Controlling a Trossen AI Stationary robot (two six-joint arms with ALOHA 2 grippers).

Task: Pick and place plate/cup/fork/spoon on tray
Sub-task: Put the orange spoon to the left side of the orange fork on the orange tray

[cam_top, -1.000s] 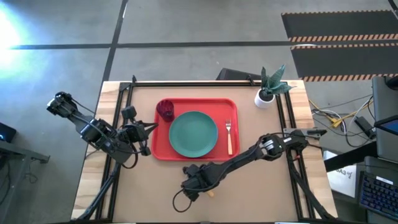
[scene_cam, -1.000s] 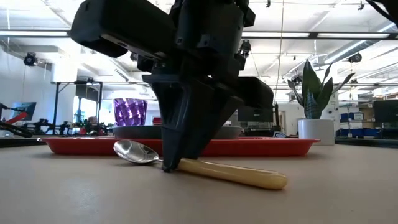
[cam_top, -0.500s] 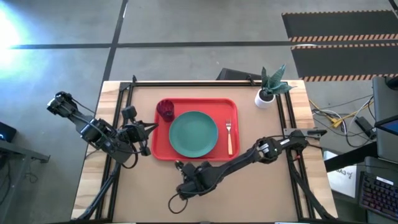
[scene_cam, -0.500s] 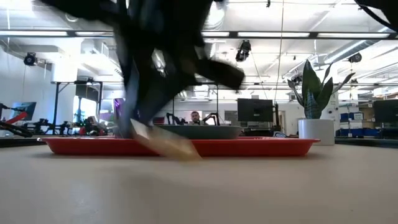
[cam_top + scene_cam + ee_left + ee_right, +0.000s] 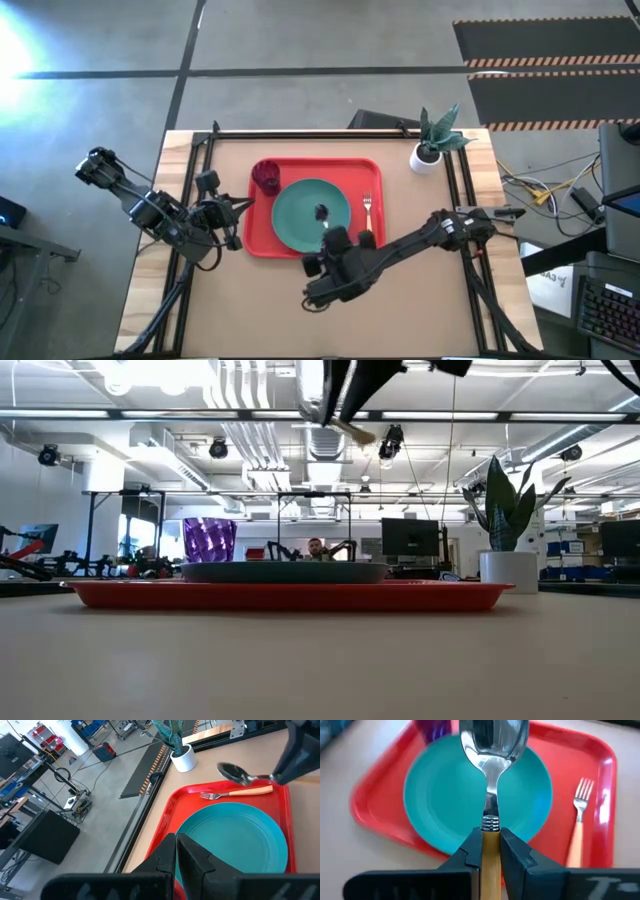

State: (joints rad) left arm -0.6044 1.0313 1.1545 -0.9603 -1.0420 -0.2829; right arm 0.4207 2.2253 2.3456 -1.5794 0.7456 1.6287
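1. Clamping the spoon (image 5: 492, 750) by its wooden handle, the right gripper (image 5: 490, 851) holds its shiny oval bowl above the round teal plate (image 5: 445, 795).
2. The glossy red tray (image 5: 262, 245) carries plate, fork (image 5: 580, 815) and purple cup (image 5: 265, 176).
3. The left gripper (image 5: 177, 857), fingers nearly together, grips nothing beside the tray.
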